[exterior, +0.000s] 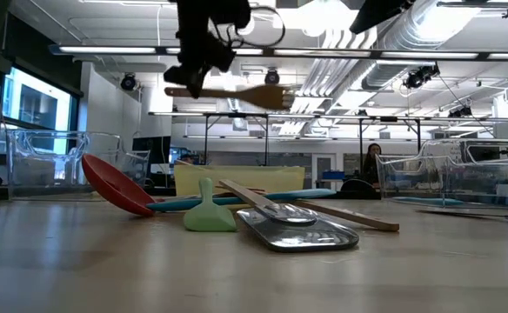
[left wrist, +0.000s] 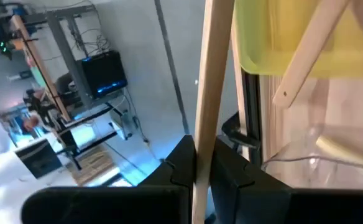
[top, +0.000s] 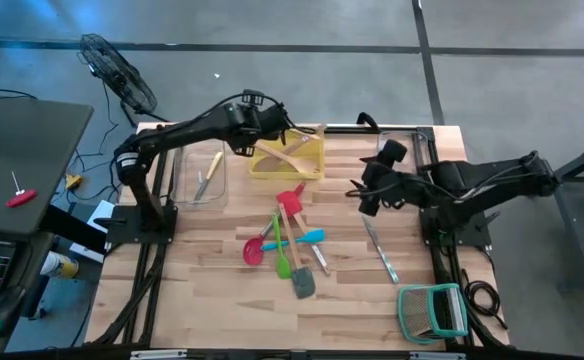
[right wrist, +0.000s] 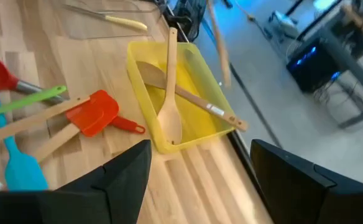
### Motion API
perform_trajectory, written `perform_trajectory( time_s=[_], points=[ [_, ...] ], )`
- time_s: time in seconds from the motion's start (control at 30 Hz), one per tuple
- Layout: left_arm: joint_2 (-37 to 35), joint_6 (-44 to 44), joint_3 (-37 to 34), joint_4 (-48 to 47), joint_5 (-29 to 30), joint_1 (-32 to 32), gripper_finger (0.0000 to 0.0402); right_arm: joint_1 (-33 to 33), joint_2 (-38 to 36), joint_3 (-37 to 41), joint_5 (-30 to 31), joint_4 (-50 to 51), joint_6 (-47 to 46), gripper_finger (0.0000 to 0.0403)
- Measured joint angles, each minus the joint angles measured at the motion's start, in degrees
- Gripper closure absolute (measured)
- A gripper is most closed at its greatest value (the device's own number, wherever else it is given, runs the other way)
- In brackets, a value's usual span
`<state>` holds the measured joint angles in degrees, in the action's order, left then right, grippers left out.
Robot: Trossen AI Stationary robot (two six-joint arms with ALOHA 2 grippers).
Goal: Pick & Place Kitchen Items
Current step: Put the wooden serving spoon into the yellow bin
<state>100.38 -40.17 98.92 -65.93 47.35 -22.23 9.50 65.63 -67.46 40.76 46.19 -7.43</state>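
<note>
At the table's [top: 222,300] 10 o'clock corner a clear bin [top: 200,178] holds a yellow-handled knife [top: 209,172]. Just right of it, the left gripper [top: 284,134] hangs above the far edge of the yellow tray [top: 286,168], its fingers [left wrist: 231,171] clamped on the handle of a wooden spatula [exterior: 237,94]. The spatula is off the table, lying roughly level in the low view, its blade pointing toward 3 o'clock from the gripper. In the tray lie two wooden spoons [right wrist: 170,93], crossed.

At the table's centre, toward 6 o'clock from the tray, sits the loose pile: a red spatula [top: 292,198], a red ladle [top: 253,251], a blue spatula [top: 309,238], a green spatula [top: 282,262], a grey spatula [top: 303,284] and wooden handles among them.

Further right, the right gripper [top: 364,192] hovers over bare table at 1 to 2 o'clock from the pile, fingers [right wrist: 127,171] spread and holding nothing. A metal knife [top: 380,248] lies just toward 6 o'clock from it. A teal rack [top: 433,310] stands at the 5 o'clock corner.
</note>
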Motion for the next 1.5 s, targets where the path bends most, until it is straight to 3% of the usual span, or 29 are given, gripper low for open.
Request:
perform_trajectory(
  time_s=[0.27,0.53,0.8,1.13,1.3,1.5],
  points=[
    [2.6,-13.5,-4.9,6.1,1.4,-2.2,0.0382,-1.4,0.0,0.0,-0.9,0.0,-6.1,0.0135],
    [10.3,-19.8,-4.8,10.5,4.5,-2.2,0.0382,-1.5,0.0,0.0,-0.4,-0.3,-6.8,0.0135],
    [15.4,-22.7,-4.7,13.6,4.2,-2.2,0.0382,-2.7,0.0,0.0,-0.5,-0.5,-4.9,0.0135],
    [16.2,-27.5,-4.7,17.5,0.7,-2.2,0.0380,-4.5,0.1,0.0,-0.6,1.6,-4.8,0.0135],
    [16.2,-27.5,-4.7,17.4,-4.1,-2.1,0.0345,-5.4,0.1,0.0,-0.7,2.7,-4.8,0.0135],
    [16.2,-27.3,-4.7,18.5,-4.8,-2.1,0.0322,-6.3,0.3,3.6,-0.9,0.1,-2.9,0.0135]
  ],
)
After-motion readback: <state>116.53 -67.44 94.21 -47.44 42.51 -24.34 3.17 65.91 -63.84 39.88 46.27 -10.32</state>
